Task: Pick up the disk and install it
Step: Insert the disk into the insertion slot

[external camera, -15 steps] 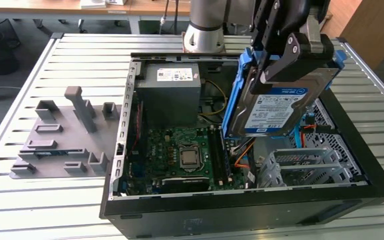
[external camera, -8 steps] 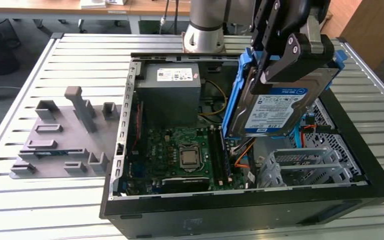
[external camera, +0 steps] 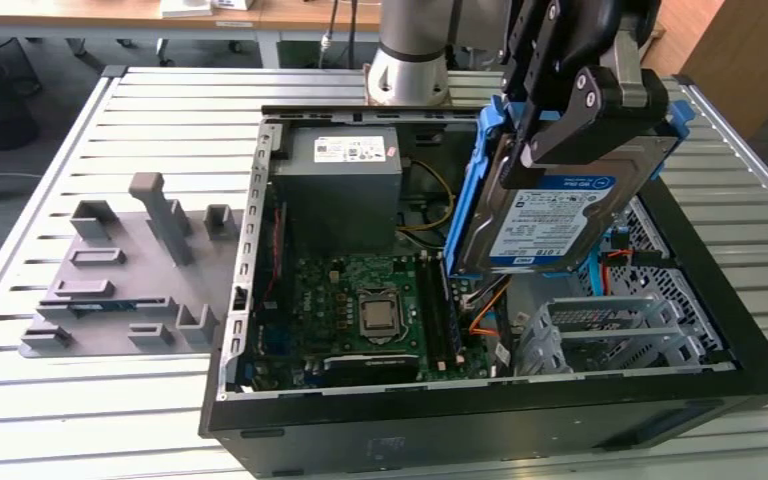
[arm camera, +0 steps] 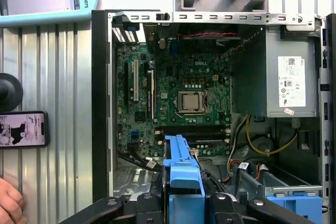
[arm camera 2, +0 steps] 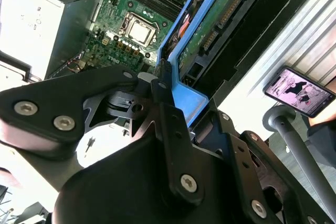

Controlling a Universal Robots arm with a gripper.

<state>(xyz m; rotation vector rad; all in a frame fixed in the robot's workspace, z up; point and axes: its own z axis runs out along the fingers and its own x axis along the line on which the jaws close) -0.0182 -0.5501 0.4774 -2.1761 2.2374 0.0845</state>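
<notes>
Gripping the disk [external camera: 564, 220] by its upper end, the end effector [external camera: 558, 135] holds it tilted, nearly on edge, above the open computer case [external camera: 491, 410], over the side at the exterior view's right where the metal drive cage [external camera: 611, 335] sits. The case rests on the slatted counter [external camera: 77, 420], with a grey fixture [external camera: 104, 285] just beside it at the exterior view's left.

Disk [external camera: 560, 215]: silver drive with a white-and-blue label in a blue carrier frame. It hung steeply tilted, label outward, above the open computer case [external camera: 491, 415].
</notes>
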